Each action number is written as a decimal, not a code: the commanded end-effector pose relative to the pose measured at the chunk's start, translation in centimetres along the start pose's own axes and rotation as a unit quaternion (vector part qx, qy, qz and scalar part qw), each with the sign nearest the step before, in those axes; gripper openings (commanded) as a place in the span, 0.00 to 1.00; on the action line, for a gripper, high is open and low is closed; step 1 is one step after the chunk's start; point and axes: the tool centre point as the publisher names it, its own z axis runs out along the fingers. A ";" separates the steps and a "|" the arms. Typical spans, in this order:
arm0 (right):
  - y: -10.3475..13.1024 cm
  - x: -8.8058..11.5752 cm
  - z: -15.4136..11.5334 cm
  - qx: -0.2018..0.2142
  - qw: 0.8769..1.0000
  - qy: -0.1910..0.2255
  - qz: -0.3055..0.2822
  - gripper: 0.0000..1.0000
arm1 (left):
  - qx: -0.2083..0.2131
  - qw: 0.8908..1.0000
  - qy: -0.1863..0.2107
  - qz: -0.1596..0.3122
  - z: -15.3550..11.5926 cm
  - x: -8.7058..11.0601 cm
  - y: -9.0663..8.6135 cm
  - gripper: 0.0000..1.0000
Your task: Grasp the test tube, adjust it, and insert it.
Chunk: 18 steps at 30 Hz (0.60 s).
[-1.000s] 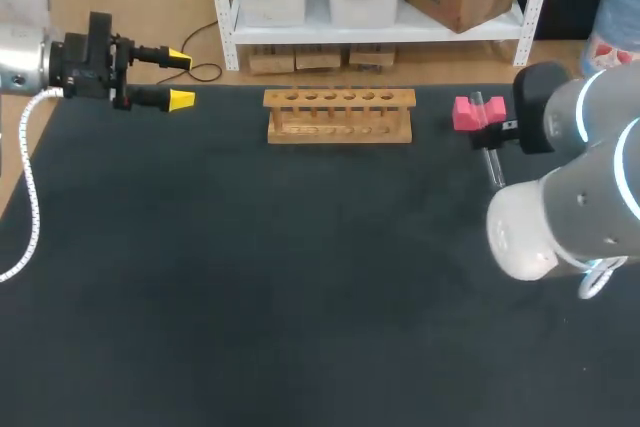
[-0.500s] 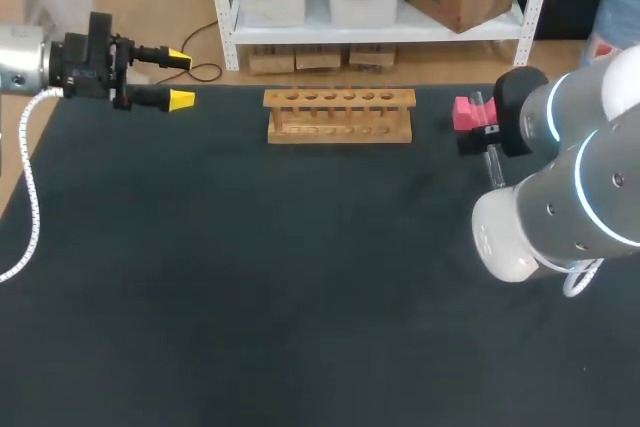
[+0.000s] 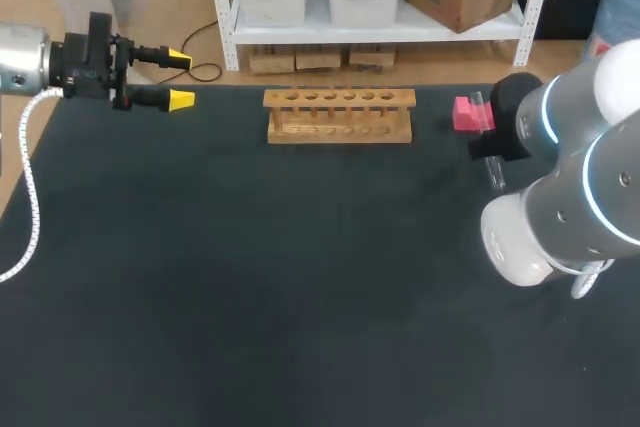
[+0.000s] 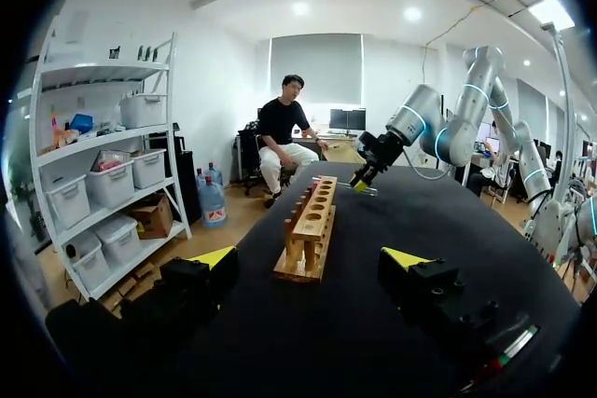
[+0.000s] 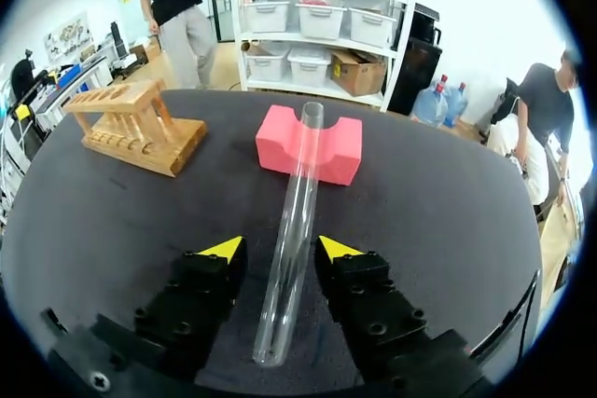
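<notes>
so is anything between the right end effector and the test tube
Nothing visible. The test tube lies between the open fingers of the right end effector, untouched, its far end in the notch of the pink block.

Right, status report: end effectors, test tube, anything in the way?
Right end effector open, straddling test tube. Tube ungrasped, mouth on pink block. Left end effector open, clear. Nothing blocking rack.

Counter (image 3: 300, 277): dark matte cover over the whole top, straight far edge, evenly lit, faint soft shadows.
</notes>
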 end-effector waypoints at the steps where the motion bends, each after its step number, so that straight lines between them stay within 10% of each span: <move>1: -0.2 -0.1 0.3 -0.002 1.000 0.005 0.001 0.47 | 0.000 1.000 -0.001 0.001 0.0 0.1 0.1 1.00; 9: -0.4 -0.4 0.5 0.004 1.000 0.013 0.000 0.66 | 0.000 1.000 -0.001 0.001 0.0 0.1 0.1 1.00; 18: -0.9 -0.3 1.1 0.009 1.000 0.022 -0.005 0.46 | 0.000 1.000 -0.001 0.001 0.0 0.1 0.1 1.00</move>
